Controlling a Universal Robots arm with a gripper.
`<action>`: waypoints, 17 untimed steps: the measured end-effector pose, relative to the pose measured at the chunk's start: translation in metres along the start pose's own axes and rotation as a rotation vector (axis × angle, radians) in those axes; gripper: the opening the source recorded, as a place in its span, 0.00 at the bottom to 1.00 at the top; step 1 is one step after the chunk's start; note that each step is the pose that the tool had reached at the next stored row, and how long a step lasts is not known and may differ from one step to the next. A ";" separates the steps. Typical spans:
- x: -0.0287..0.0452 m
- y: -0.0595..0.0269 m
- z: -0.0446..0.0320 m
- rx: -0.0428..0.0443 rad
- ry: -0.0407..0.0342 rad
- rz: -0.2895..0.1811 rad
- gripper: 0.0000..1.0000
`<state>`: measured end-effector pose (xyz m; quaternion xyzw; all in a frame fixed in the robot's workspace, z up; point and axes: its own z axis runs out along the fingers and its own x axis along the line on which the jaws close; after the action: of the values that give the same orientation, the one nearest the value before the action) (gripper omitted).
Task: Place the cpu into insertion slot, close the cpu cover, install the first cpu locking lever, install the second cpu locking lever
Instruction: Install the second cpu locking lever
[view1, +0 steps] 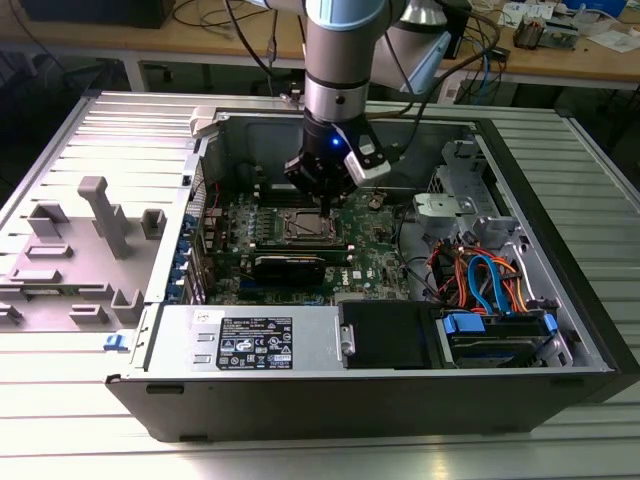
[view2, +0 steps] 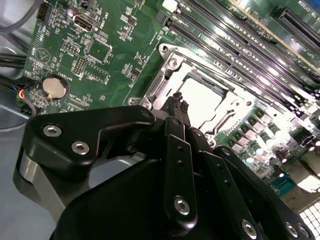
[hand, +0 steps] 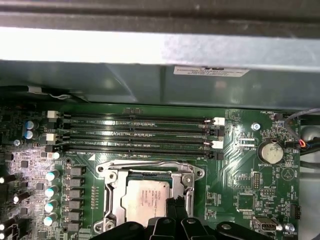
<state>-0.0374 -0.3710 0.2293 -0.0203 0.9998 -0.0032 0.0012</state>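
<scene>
The cpu (hand: 142, 197) lies flat in its socket on the green motherboard (hand: 245, 195), its silvery-tan top showing through the window of the cpu cover (hand: 114, 192). The cover lies down around the chip. In the second wrist view the cpu (view2: 202, 102) glares bright inside the cover (view2: 172, 62). My gripper (hand: 172, 204) hangs just over the chip's edge by one side of the frame, its black fingers (view2: 172, 107) pressed together with nothing seen between them. In the exterior view the gripper (view1: 325, 200) stands over the socket (view1: 305, 228) inside the open computer case. I cannot tell how the locking levers stand.
Several black memory slots (hand: 135, 132) run beside the socket, with a coin battery (hand: 270, 152) further along the board. A long black card (view1: 288, 265), a power supply (view1: 250, 340) and orange and blue cables (view1: 480, 275) crowd the case. Grey fixtures (view1: 100, 215) stand at the exterior view's left.
</scene>
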 end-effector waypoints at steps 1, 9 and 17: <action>-0.0002 -0.0006 -0.0002 0.0002 0.0023 0.000 0.11; -0.0004 -0.0066 -0.0009 -0.0001 0.0138 0.000 0.11; -0.0002 -0.0122 -0.0013 -0.0003 0.0149 0.000 0.11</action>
<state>-0.0367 -0.3831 0.2307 -0.0203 0.9998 -0.0032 -0.0062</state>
